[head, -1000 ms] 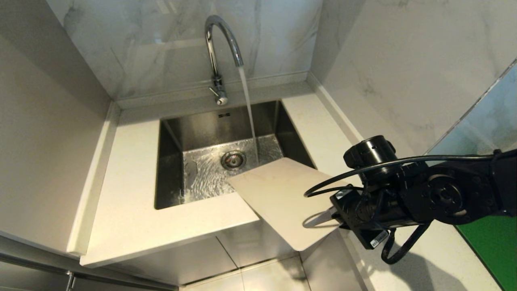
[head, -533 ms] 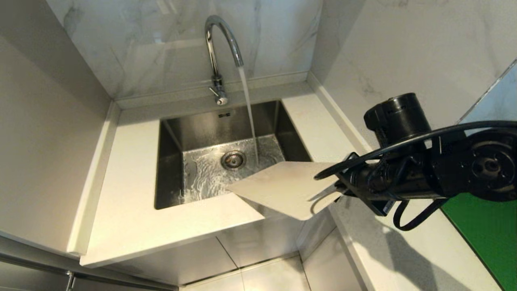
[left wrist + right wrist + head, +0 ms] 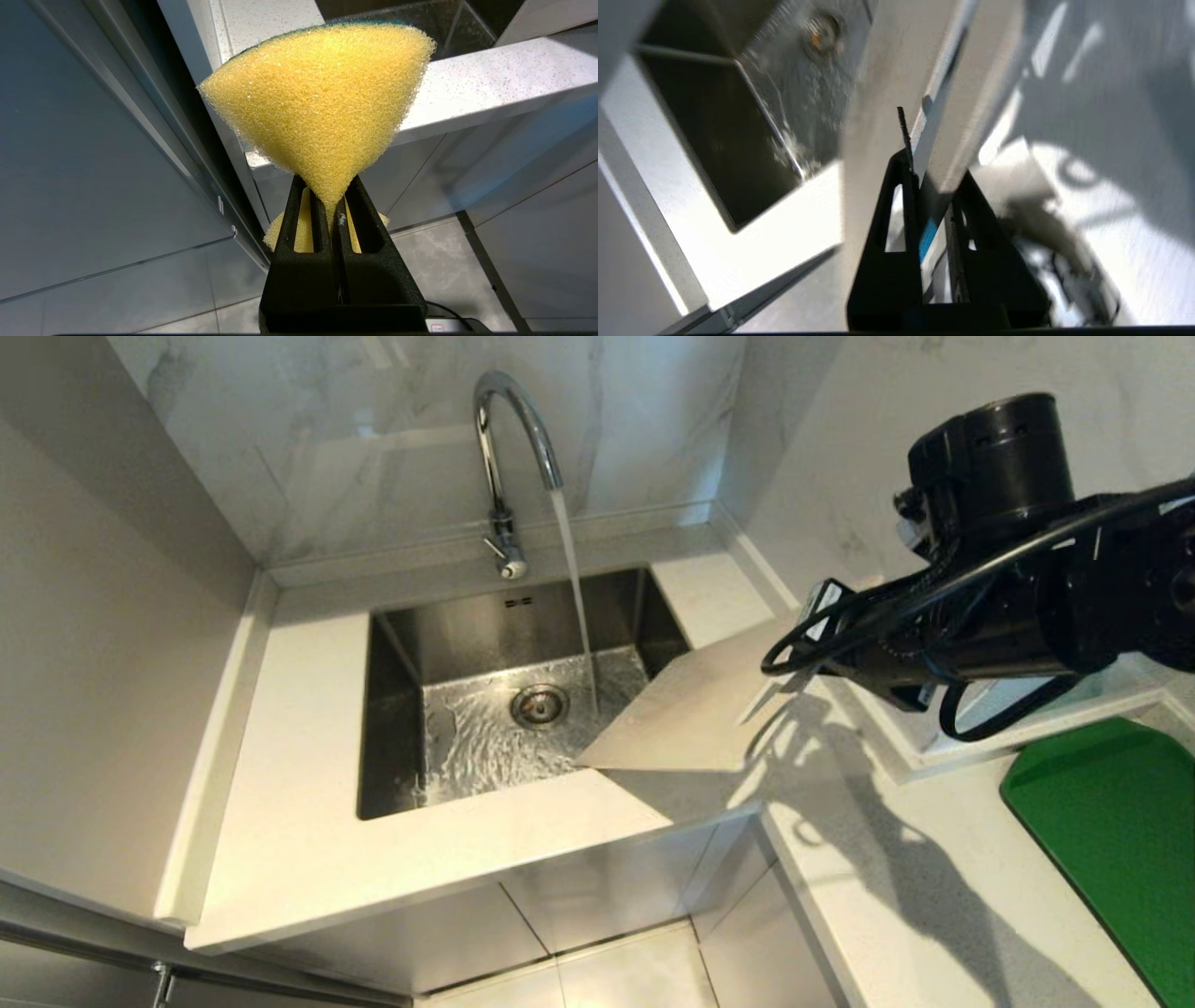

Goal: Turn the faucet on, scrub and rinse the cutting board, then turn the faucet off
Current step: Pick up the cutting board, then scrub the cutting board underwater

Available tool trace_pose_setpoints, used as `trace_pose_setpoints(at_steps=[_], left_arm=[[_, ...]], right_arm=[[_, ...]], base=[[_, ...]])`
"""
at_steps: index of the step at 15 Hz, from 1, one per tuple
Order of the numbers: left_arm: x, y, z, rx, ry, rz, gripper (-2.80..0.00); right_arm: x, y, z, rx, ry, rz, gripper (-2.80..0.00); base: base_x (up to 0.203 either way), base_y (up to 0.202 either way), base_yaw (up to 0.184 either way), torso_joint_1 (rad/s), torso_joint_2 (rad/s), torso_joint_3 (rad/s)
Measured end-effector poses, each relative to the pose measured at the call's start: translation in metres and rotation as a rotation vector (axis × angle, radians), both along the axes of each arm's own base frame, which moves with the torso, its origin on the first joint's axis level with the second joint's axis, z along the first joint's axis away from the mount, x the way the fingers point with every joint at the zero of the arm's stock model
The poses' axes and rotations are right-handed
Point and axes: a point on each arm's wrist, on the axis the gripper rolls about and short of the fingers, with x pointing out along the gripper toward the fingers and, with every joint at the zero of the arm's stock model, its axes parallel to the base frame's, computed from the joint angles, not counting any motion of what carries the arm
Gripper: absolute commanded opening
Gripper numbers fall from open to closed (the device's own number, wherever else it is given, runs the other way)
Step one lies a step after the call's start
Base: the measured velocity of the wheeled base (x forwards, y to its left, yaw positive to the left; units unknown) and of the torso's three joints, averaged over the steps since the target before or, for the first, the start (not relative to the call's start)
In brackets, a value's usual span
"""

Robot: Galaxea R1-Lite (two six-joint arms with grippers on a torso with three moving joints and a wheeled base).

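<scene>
- The step in hand looks like bringing the cutting board [image 3: 695,723] under the running water for its rinse; the stream from the faucet [image 3: 509,439] falls into the sink [image 3: 485,644] just beside the board's upper edge without touching it.
- To do it well, I would carry the board further over the basin until the stream lands on its face, keeping it tilted so the water runs down into the sink and not onto the counter [image 3: 308,859].
- The right pincer [image 3: 780,686] is pinching the board at its edge, its fingers [image 3: 903,205] pressed on either face; a firm hold matters, since a wet board may slip.
- The left pincer [image 3: 334,210] is held up above counter height, pressed together on a yellow sponge [image 3: 322,107], ready for scrubbing.
- The board is a flat cream-beige slab with rounded corners, smooth and faintly stained, held aslant in the air over the sink's front right corner, its lower corner close above the counter rim.
- A green mat [image 3: 1111,831] lies on the counter well to the right.
</scene>
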Motion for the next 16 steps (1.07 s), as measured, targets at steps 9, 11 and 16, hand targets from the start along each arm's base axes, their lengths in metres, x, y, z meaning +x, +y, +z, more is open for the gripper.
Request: trace_pose_setpoints(at_steps=[9,11,16], left_arm=[[0.000,0.000,0.000,0.000,0.000,0.000,-2.80],[0.000,0.000,0.000,0.000,0.000,0.000,-2.80],[0.000,0.000,0.000,0.000,0.000,0.000,-2.80]], right_arm=[[0.004,-0.005,0.045,-0.125,-0.197,0.056,-2.80],[0.002,-0.006,0.056,-0.113,-0.234,0.055,-2.80],[-0.009,-0.009,0.093,-0.078,-0.350,0.045,-2.80]], base=[[0.000,0.000,0.000,0.000,0.00,0.000],[0.000,0.000,0.000,0.000,0.00,0.000],[0.000,0.000,0.000,0.000,0.00,0.000]])
